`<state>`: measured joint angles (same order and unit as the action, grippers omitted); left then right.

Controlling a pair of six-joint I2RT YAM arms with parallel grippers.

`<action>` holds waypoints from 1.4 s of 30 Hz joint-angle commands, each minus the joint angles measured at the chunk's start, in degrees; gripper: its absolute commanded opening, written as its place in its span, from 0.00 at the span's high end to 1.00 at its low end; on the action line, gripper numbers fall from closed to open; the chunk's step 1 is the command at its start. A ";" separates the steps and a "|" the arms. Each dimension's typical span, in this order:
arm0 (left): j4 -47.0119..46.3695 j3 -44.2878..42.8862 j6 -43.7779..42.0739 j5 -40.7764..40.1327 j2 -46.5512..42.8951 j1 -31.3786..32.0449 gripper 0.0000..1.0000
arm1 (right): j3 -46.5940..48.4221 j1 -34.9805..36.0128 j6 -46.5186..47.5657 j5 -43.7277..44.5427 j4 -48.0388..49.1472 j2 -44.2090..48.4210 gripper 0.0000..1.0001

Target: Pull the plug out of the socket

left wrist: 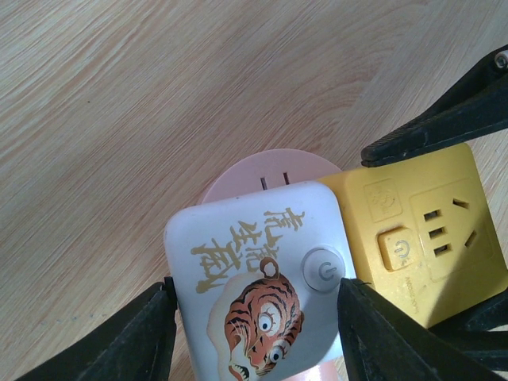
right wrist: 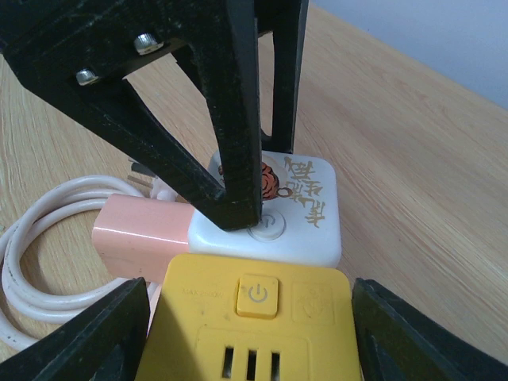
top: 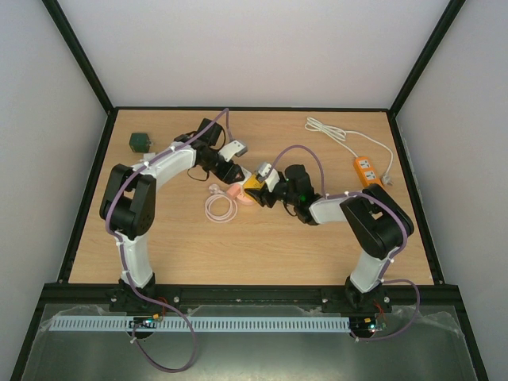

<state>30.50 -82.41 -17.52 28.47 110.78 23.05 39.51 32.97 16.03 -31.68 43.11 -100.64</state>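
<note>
A white cube adapter with a tiger print [left wrist: 262, 270] sits against a yellow socket cube [left wrist: 421, 238], with a pink piece [left wrist: 270, 167] under it. My left gripper [left wrist: 254, 333] is shut on the white cube, its fingers [left wrist: 135, 341] pressed on both sides. My right gripper [right wrist: 254, 341] is shut on the yellow cube [right wrist: 254, 317]. In the right wrist view the white cube [right wrist: 305, 214] joins the yellow one, and the pink piece [right wrist: 143, 230] with a white coiled cord [right wrist: 40, 262] sticks out of its side. Both grippers meet at mid-table, left [top: 235, 170] and right [top: 255, 184].
An orange power strip [top: 367, 169] with a white cord [top: 341, 135] lies at the back right. A dark green cube [top: 140, 141] stands at the back left. The coiled white cord [top: 220, 206] lies just in front of the grippers.
</note>
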 commanded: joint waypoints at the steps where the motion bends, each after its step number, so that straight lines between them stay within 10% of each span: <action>1: 1.20 1.95 -0.93 -2.99 0.58 -0.46 0.43 | 2.84 0.08 2.36 -0.41 -5.62 -0.68 0.32; 9: 0.83 2.53 -1.27 -3.72 0.56 -0.42 0.45 | 4.24 0.08 3.83 0.56 -10.60 -0.66 0.28; 23: 0.26 4.03 -2.50 -7.85 1.18 1.22 0.52 | 1.81 0.35 1.23 0.80 0.59 0.94 0.76; 35: 0.26 5.93 -3.68 -11.42 1.54 2.26 0.54 | 5.21 -1.32 -11.72 -3.20 2.06 -0.25 0.86; 42: 0.50 6.14 -3.67 -12.90 2.26 2.53 0.54 | 3.70 -0.68 -3.08 -3.12 1.45 1.13 0.88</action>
<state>24.60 -79.64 -19.11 23.18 108.95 25.04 41.69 31.66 8.88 -32.27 37.63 -101.38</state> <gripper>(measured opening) 0.463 0.610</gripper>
